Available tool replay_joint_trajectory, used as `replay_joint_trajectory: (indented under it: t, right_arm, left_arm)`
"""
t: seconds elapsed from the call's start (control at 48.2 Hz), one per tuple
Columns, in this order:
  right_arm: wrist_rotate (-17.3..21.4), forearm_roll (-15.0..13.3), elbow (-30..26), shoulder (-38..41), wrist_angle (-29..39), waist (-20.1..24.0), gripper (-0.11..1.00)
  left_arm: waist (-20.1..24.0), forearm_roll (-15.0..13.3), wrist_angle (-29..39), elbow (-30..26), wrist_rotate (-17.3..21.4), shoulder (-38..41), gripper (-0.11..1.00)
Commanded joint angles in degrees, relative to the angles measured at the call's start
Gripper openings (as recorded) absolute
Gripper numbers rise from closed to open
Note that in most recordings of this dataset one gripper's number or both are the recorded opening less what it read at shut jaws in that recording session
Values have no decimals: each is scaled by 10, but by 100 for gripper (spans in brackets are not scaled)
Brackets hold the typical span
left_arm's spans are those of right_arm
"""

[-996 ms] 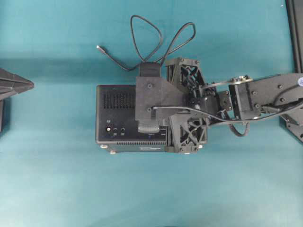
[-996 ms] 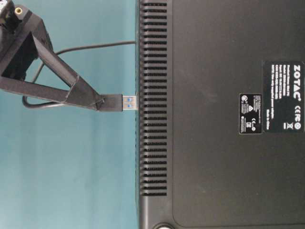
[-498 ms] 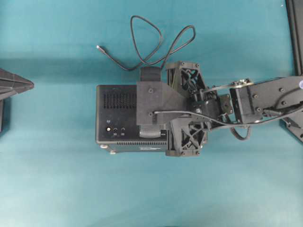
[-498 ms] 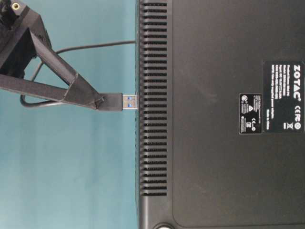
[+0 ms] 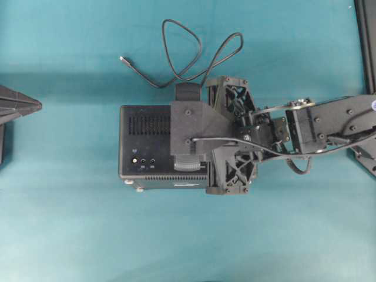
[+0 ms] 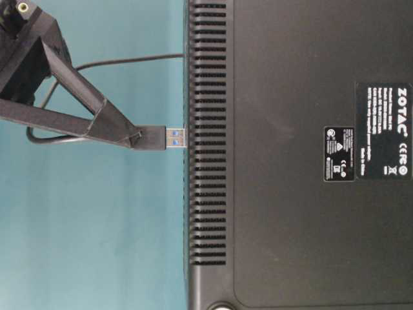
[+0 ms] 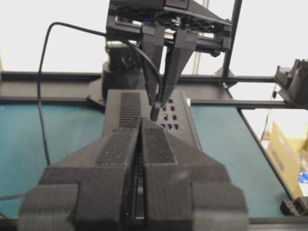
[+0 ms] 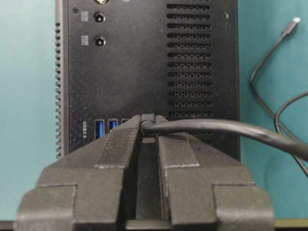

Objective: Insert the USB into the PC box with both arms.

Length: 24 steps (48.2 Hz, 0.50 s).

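Note:
The PC box (image 5: 138,144) lies on the teal table, its port face turned up. My right gripper (image 8: 148,121) is above it, shut on the USB (image 8: 148,117), with the cable running off to the right. In the table-level view the USB (image 6: 158,137) points at the PC box (image 6: 290,97); its silver and blue tip reaches the box's face and still shows outside it. Blue ports (image 8: 99,129) sit just left of the plug. My left gripper (image 7: 141,121) is shut on nothing, short of the box, and shows at the left edge of the overhead view (image 5: 17,108).
The thin black cable (image 5: 188,53) loops on the table behind the box, its small silver-tipped end (image 5: 122,59) lying at the back left. A black frame rail (image 5: 367,35) stands at the right edge.
The right arm shifted slightly and the cable loop moved a little with it. The plug tip stays at the box's face. The left gripper has not moved.

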Motion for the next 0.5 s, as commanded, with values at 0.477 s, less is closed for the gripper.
replay_joint_trajectory:
  t: [0.477]
  right_arm:
    - [1, 8, -1, -8, 3, 12, 9]
  left_arm:
    - [0, 2, -3, -6, -2, 4, 0]
